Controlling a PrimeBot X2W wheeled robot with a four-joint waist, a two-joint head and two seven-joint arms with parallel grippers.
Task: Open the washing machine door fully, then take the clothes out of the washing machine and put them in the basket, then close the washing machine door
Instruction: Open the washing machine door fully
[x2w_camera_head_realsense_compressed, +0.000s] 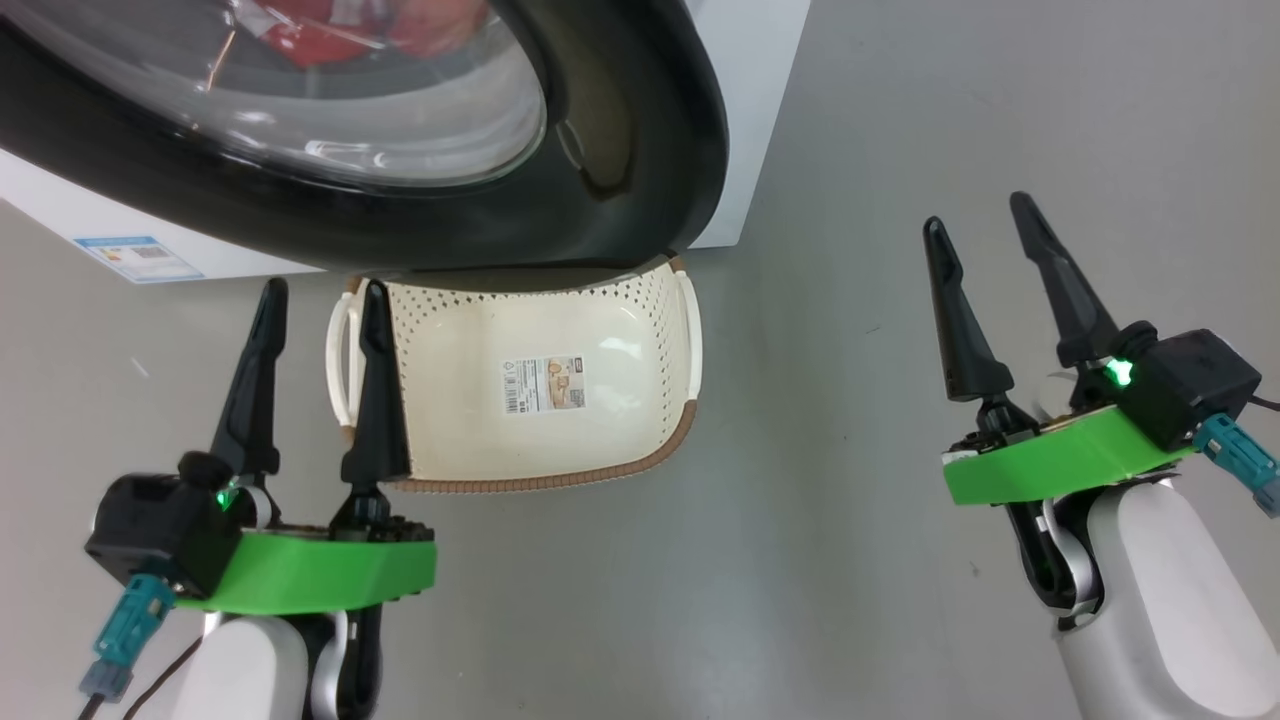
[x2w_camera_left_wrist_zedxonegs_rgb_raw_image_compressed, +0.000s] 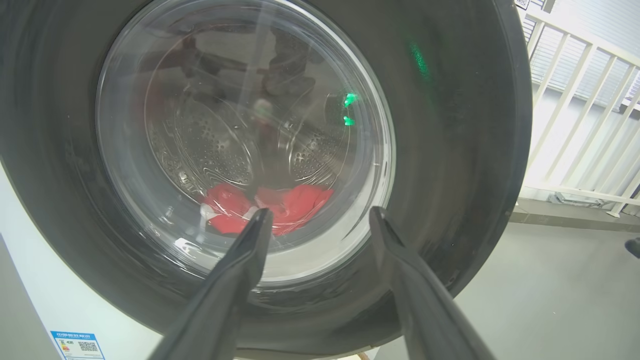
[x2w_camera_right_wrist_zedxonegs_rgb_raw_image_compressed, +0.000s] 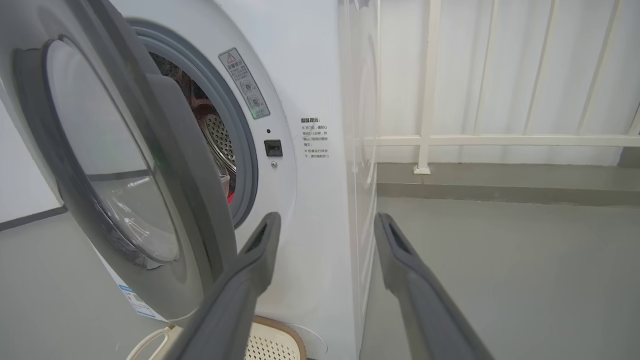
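Observation:
The washing machine door (x2w_camera_head_realsense_compressed: 620, 130) with its glossy black rim and glass bowl stands partly open, overhanging the far end of the basket (x2w_camera_head_realsense_compressed: 560, 330). Red clothes (x2w_camera_left_wrist_zedxonegs_rgb_raw_image_compressed: 280, 207) lie at the bottom of the steel drum, seen through the glass. The white washing machine (x2w_camera_right_wrist_zedxonegs_rgb_raw_image_compressed: 310, 150) shows its grey seal and drum past the door's edge (x2w_camera_right_wrist_zedxonegs_rgb_raw_image_compressed: 165, 165). The cream basket sits on the floor before it, nothing in the part that shows. My left gripper (x2w_camera_head_realsense_compressed: 322, 290) is open, by the basket's left handle and facing the door (x2w_camera_left_wrist_zedxonegs_rgb_raw_image_compressed: 450, 150). My right gripper (x2w_camera_head_realsense_compressed: 985, 215) is open, right of the machine, over bare floor.
Grey floor (x2w_camera_head_realsense_compressed: 900, 120) spreads to the right of the machine and in front of the basket. A white railing (x2w_camera_right_wrist_zedxonegs_rgb_raw_image_compressed: 500, 140) on a low kerb runs behind and to the right of the washer. A blue label (x2w_camera_head_realsense_compressed: 140, 255) is stuck low on the washer's front.

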